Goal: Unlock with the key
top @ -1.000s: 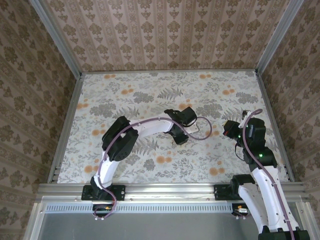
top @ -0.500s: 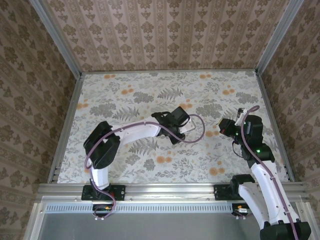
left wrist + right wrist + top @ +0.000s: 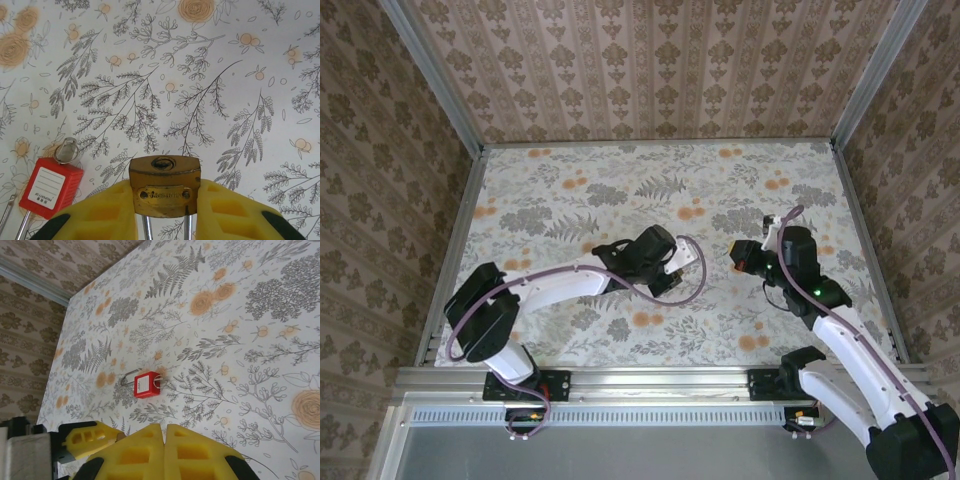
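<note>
Left claw (image 3: 165, 201) grasps the brass padlock (image 3: 165, 175), keyhole (image 3: 163, 162) exposed (inviting the key (image 3: 50, 187), lying near on the desk (image 3: 235, 75)); right claw (image 3: 164, 434) is clenched, empty.

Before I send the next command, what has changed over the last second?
Both arms shifted left in the top view. The left gripper, clamped on the brass padlock, drew back left and slightly nearer as its elbow swung out toward the left edge. The right gripper slid left toward the middle of the table. Unchanged: the right gripper stays shut.
</note>
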